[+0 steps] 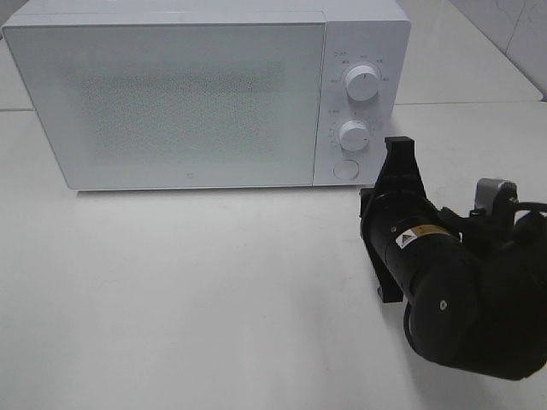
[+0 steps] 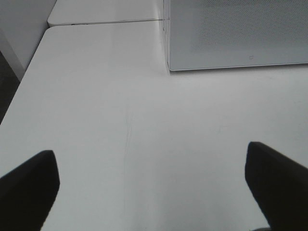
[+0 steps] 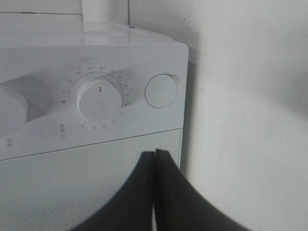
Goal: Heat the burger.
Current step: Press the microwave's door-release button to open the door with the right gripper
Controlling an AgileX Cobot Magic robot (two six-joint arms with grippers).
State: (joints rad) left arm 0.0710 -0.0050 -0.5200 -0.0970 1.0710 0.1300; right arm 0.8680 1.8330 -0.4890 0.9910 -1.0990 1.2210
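Right hand (image 1: 399, 147) pinched shut on nothing beside the microwave (image 1: 188, 102); left hand (image 2: 149, 154) spread wide

Your white counter (image 1: 171, 299) carries the white microwave, whose door (image 1: 171, 128) sits closed flush. You cannot see the burger in any view, so where it is cannot be told. On the control panel sit the upper dial (image 1: 361, 83), the lower dial (image 1: 353, 135) and the round button (image 1: 345, 168). Your right hand points at that button's corner. Your left hand hangs over the counter, holding nothing.

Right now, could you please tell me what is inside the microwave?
The microwave has its door shut, and the frosted panel shows only a grey speckle. Whatever is inside is hidden behind it.
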